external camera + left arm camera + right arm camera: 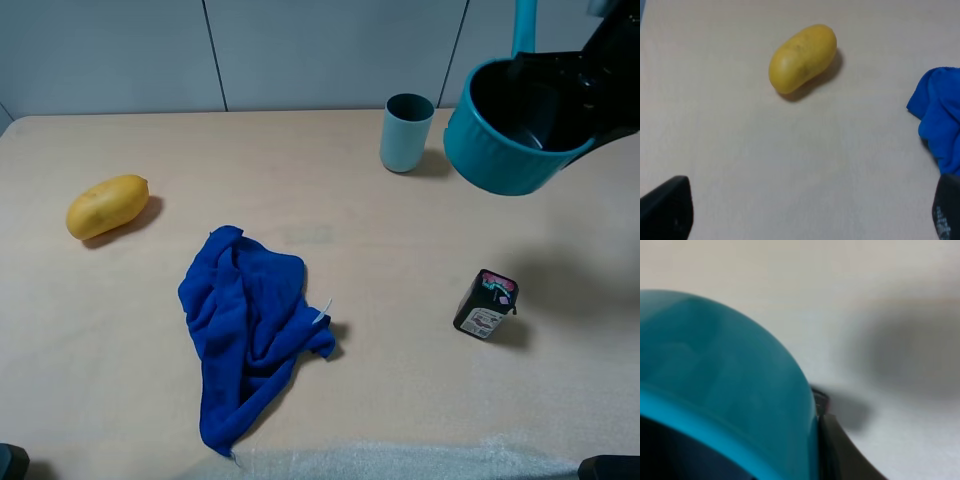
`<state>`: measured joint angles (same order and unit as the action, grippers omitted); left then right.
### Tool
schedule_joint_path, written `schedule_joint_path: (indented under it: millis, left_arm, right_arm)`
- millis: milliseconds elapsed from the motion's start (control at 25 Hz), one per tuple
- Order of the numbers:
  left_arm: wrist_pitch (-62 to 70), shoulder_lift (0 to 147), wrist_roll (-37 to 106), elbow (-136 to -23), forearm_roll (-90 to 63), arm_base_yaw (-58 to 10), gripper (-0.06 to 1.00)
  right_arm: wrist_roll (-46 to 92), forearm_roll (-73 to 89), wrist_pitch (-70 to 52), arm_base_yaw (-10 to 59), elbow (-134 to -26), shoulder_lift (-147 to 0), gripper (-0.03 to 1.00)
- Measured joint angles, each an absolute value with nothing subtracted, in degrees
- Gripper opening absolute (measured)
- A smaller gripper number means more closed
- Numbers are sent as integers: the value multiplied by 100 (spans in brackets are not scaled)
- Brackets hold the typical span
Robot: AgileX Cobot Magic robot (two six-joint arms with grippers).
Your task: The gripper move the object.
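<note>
The small teal saucepan (pixel 510 125) with a dark inside hangs in the air above the table's back right, tilted, with its straight handle (pixel 524 25) pointing up. My right gripper (pixel 580 75) is shut on its rim from the right. In the right wrist view the saucepan's teal wall (pixel 715 390) fills most of the frame's left half, with one dark finger (pixel 842 452) beside it. My left gripper (pixel 810 222) is open and empty above bare table; only its two dark fingertips show, wide apart at the picture's corners.
A taller teal cup (pixel 406 132) stands just left of the saucepan. A small black box (pixel 486 305) lies below it. A crumpled blue cloth (pixel 250 330) lies mid-table, and a yellow fruit (pixel 107 206) at left, also in the left wrist view (pixel 802 58).
</note>
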<state>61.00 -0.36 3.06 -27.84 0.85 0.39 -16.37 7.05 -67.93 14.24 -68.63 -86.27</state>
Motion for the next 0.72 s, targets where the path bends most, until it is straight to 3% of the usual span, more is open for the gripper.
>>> schedule_joint_path:
  millis: [720]
  left_arm:
    - [6100, -36, 306, -2784, 89, 39, 97]
  right_arm:
    - [-2379, 392, -6863, 3146, -8355, -9358, 1]
